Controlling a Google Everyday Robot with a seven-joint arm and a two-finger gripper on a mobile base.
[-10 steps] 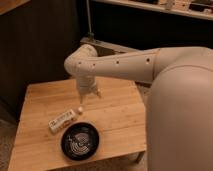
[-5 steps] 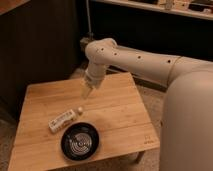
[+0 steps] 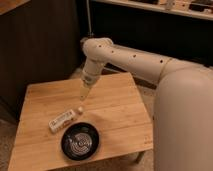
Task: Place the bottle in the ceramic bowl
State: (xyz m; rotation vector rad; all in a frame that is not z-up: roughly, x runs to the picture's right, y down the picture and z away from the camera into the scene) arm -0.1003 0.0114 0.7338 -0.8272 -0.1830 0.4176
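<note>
The bottle (image 3: 65,119) lies on its side on the wooden table (image 3: 115,115), near the front left, with its white cap pointing right. The ceramic bowl (image 3: 80,141), black with pale rings inside, stands just in front of the bottle and holds nothing. My gripper (image 3: 82,95) points down over the middle of the table. It hangs above and slightly behind the bottle's cap end, apart from the bottle, and holds nothing that I can see.
My white arm (image 3: 130,57) reaches in from the right, and its large body (image 3: 185,120) fills the right side of the view. Dark cabinets stand behind the table. The table's front edge runs just in front of the bowl.
The arm's upper links have swung back and to the right, uncovering the right side of the table. The gripper stays over the table's middle. The bottle and the bowl have not moved.
</note>
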